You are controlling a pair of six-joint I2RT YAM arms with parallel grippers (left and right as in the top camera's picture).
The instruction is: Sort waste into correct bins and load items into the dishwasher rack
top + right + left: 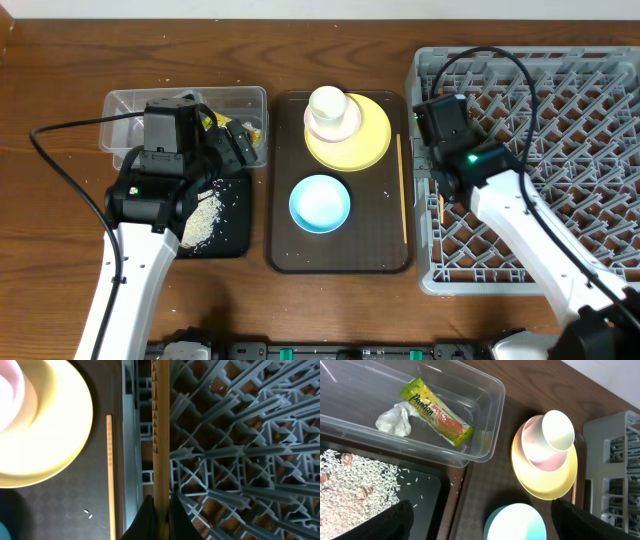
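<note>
The green-and-yellow wrapper (pixel 436 411) and the white tissue (pixel 395 418) lie in the clear tub (pixel 185 100). Rice scraps (pixel 203 218) lie on the black tray (pixel 232 238). My left gripper (pixel 240 150) is open and empty, hovering by the tub's right end; in its wrist view the jaws (pixel 490 525) straddle the blue bowl (pixel 515 522). The white cup (pixel 327 103) sits in the pink bowl (pixel 345 125) on the yellow plate (pixel 365 145). My right gripper (pixel 161 515) is shut on a wooden chopstick (pixel 161 435) over the left edge of the grey rack (pixel 560 150). The other chopstick (pixel 403 190) lies on the brown tray.
The dark-brown serving tray (pixel 340 250) sits between the black tray and the rack and holds the dishes. The rack's left wall (pixel 131 460) stands just beside the tray. Cables trail from both arms over the table and the rack.
</note>
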